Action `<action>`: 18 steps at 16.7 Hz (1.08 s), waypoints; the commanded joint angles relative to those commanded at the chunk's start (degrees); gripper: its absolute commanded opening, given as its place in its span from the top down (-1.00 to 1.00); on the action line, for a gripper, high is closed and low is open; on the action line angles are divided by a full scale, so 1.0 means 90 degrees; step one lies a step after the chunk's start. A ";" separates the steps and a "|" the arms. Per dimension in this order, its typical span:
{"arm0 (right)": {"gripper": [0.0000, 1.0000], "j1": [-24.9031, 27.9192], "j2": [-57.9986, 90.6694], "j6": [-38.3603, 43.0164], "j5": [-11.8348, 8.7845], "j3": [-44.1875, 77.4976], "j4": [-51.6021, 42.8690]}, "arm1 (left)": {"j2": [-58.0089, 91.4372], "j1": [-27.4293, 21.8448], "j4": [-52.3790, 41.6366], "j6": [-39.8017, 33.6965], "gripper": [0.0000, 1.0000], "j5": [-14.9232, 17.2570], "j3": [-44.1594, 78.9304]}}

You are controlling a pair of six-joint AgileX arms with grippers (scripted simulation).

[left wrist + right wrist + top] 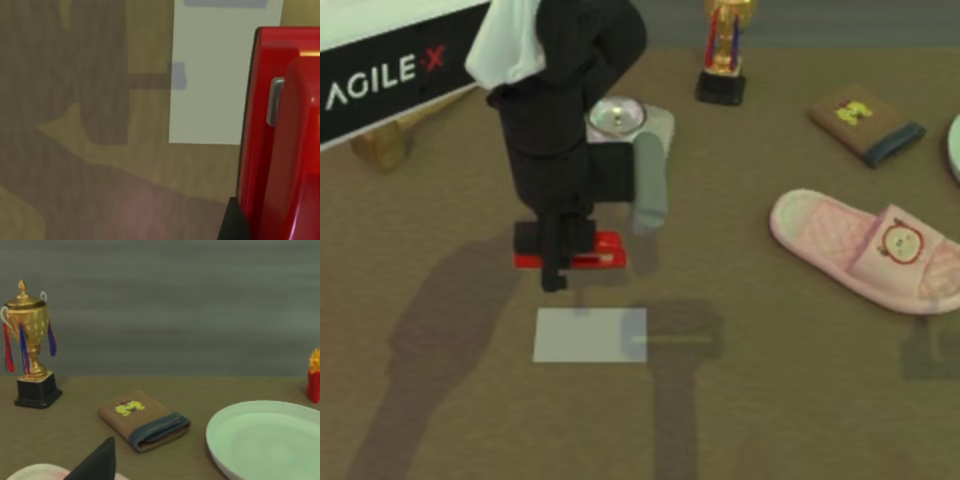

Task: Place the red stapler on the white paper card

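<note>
- Left gripper (556, 268) sits directly over the red stapler (605, 250); the arm hides the middle of it from above, and I can't tell whether the fingers are apart or clamped on it.
- Left wrist view has the stapler (285, 150) close against the camera, so I judge it is at or between the fingers. Contact is not confirmed.
- Stapler lies just beyond the white paper card (590, 334), on the far side of it from the table's near edge, close but not overlapping.
- Stapler's long axis runs left-right across the table, roughly parallel to the card's long edge.
- The coming move turns on one short shift: from the stapler straight toward the card, with no rotation needed as far as I can judge.
- Left arm is clearly the nearer one. The right arm is parked off to the right, out of the top view; only a dark tip (97, 462) shows in its own wrist view.
- Silver scale (618, 118) sits beyond the stapler, away from the card and not on the path.
- Pink slipper (865, 250) is well to the right of the card, also off the path.
- Readable text: "AGILE·X" in white on the black band of the arm (380, 80), far-left of the card.
- Brown wallet (865, 123) carries a yellow emblem; no words legible.
- Trophy (725, 50): no legible writing.
</note>
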 joint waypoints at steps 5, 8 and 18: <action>-1.00 0.0000 0.0000 0.0000 0.0000 0.0000 0.0000 | 0.0003 0.0021 0.0123 0.0008 1.00 -0.0003 -0.0099; -1.00 0.0000 0.0000 0.0000 0.0000 0.0000 0.0000 | 0.0193 0.0020 0.0747 -0.0017 1.00 -0.0001 -0.0529; -1.00 0.0000 0.0000 0.0000 0.0000 0.0000 0.0000 | 0.0712 -0.0032 0.2273 -0.0021 1.00 0.0005 -0.1561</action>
